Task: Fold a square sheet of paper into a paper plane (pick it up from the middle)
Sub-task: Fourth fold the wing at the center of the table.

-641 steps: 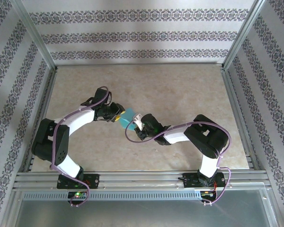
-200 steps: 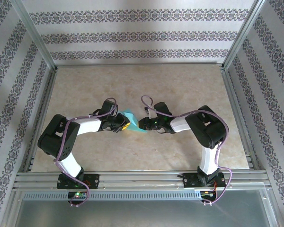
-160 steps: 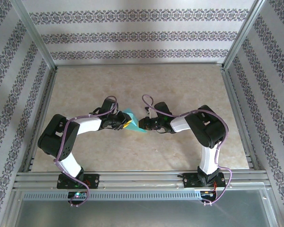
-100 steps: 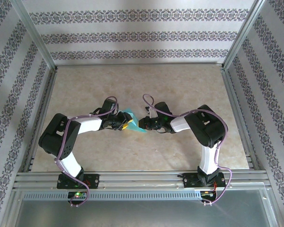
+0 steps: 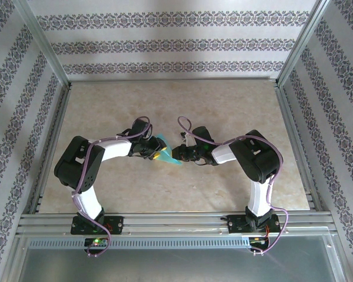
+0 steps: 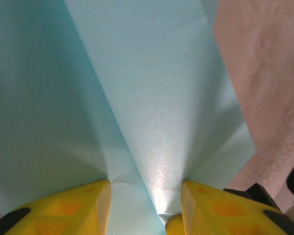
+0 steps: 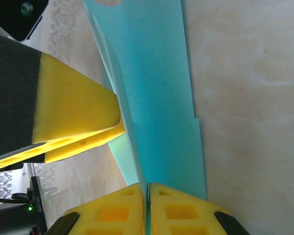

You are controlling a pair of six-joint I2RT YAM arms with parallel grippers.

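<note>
Where the two arms meet over the middle of the table (image 5: 235, 106), the right gripper (image 5: 180, 154) has its yellow pads (image 7: 120, 213) pressed flat together on one edge of the square sheet of paper (image 5: 162, 143). In the right wrist view the sheet comes up out of the seam between them and stands on edge. The paper (image 7: 154, 88) is plain teal and folded along a crease, and two layers show one behind the other along its lower part. From the other side the left gripper (image 5: 156, 154) faces it with its jaws parted. In the left wrist view its two yellow fingers (image 6: 83, 208) stand well apart at the bottom, and the paper (image 6: 137, 88) spreads across the gap with a raised fold running down into it. Whether those fingers press the sheet there I cannot tell; in the right wrist view the tip of one left finger (image 7: 78, 107) lies against the paper's face. Seen from above, the sheet sits between the two grippers, which are just beside each other over the table
</note>
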